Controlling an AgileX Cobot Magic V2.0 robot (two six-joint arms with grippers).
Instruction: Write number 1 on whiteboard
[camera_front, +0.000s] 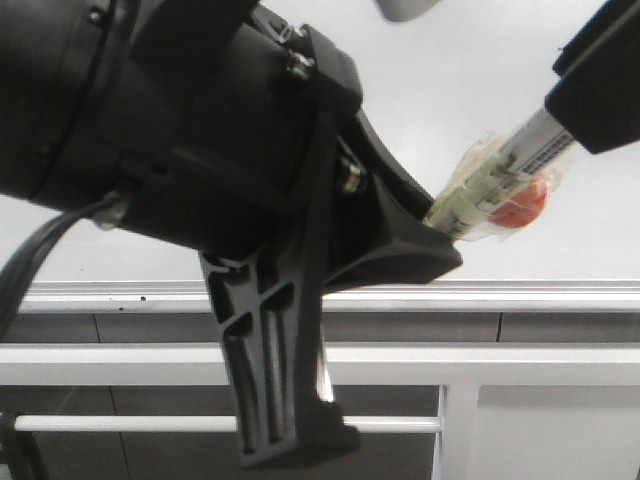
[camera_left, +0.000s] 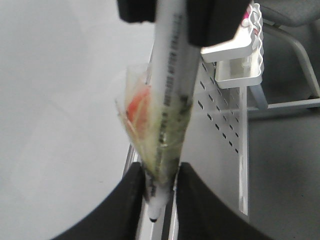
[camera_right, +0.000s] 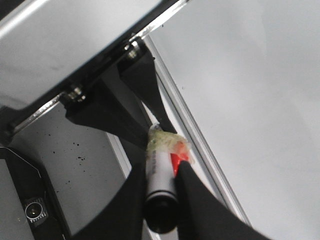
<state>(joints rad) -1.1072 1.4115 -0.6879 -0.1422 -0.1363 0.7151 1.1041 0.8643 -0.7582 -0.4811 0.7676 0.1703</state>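
Item, nearest the front camera: left gripper (camera_front: 440, 235), black, large and out of focus, filling the left and centre of the front view. Its fingers (camera_left: 117, 207) stood on either side of the tip end of the marker (camera_left: 167, 100); in the left wrist view the tip sat in the gap between them, but whether the pads pressed it could not be told.

Item: marker, white barrel with dark print, wrapped about its middle in clear tape or film with a red patch showing through. It ran aslant from the left gripper up toward the right.

Item: right gripper (camera_right: 161, 187), black, at the upper right of the front view. Its fingers (camera_right: 192, 200) were closed on the marker's barrel near the dark butt end, one to each side.

Item, behind both: whiteboard (camera_front: 560, 240), plain white and glossy, with its silver rail (camera_front: 520, 296) along the lower edge. The marker was held in front of the board's lower right part, just above the rail. No number 1 showed on the visible board.

Item, below the rail: white bars (camera_front: 500, 362) and grey panels.
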